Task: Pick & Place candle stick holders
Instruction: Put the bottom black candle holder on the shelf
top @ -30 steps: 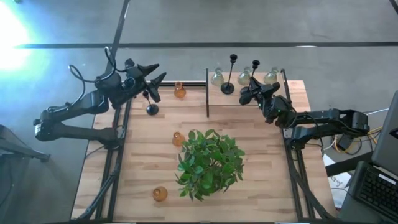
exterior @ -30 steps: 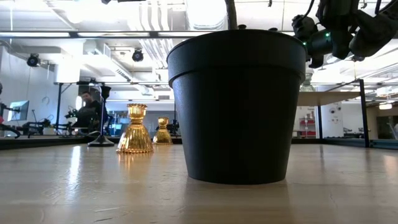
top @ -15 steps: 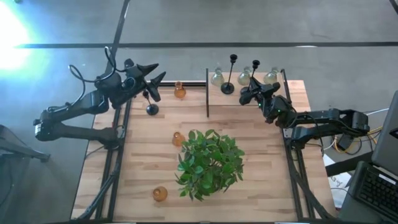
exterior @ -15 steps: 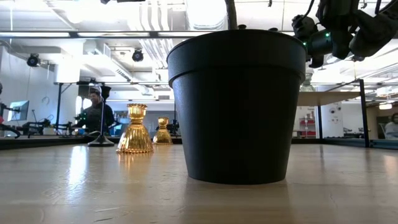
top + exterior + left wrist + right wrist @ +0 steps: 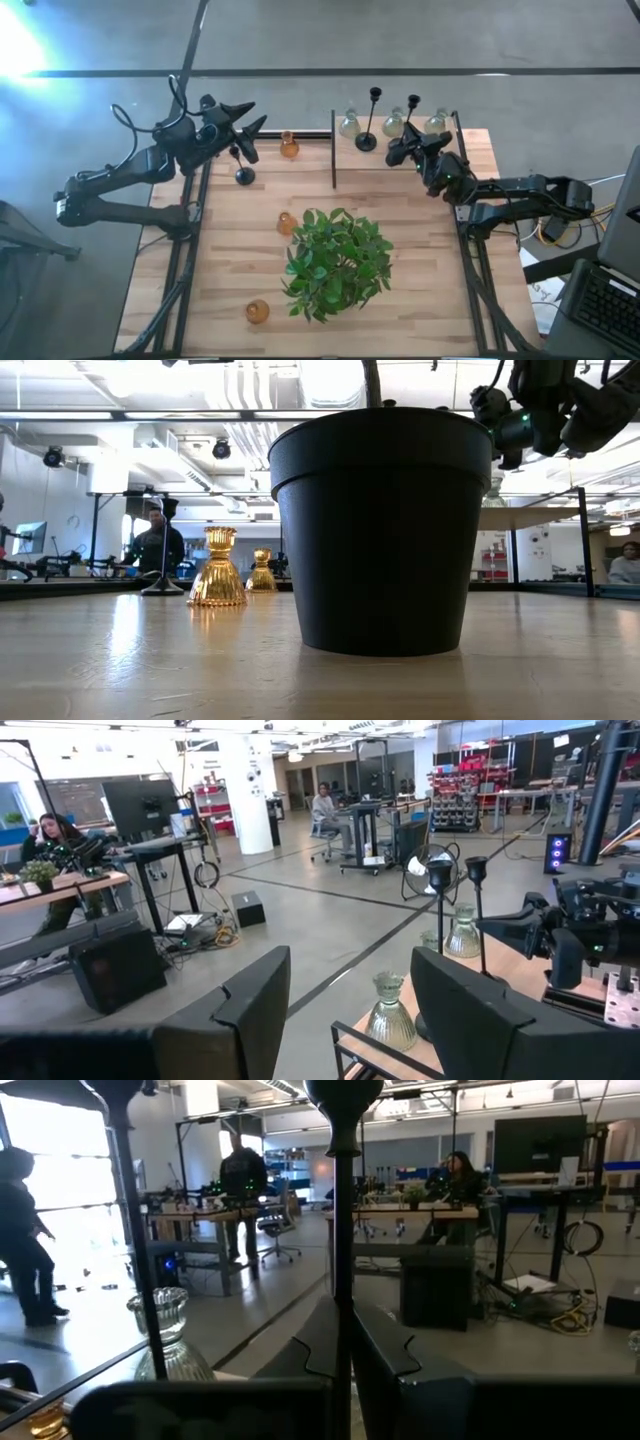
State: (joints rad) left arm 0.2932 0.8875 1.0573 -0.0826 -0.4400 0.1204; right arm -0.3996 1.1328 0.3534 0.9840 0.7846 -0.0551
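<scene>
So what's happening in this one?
The right claw is shut on the stem of a black holder at the shelf on the table's far side, where another black holder and three clear ones stand. The left claw hangs open above a third black holder. Three amber holders sit on the table, around the plant.

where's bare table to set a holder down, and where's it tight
Bare wood lies between the plant and the table's left edge, broken only by the amber holder near the front, and again right of the plant. It is crowded right of the black divider, where clear holders and black holders cluster and the right gripper is shut on a black stem.
</scene>
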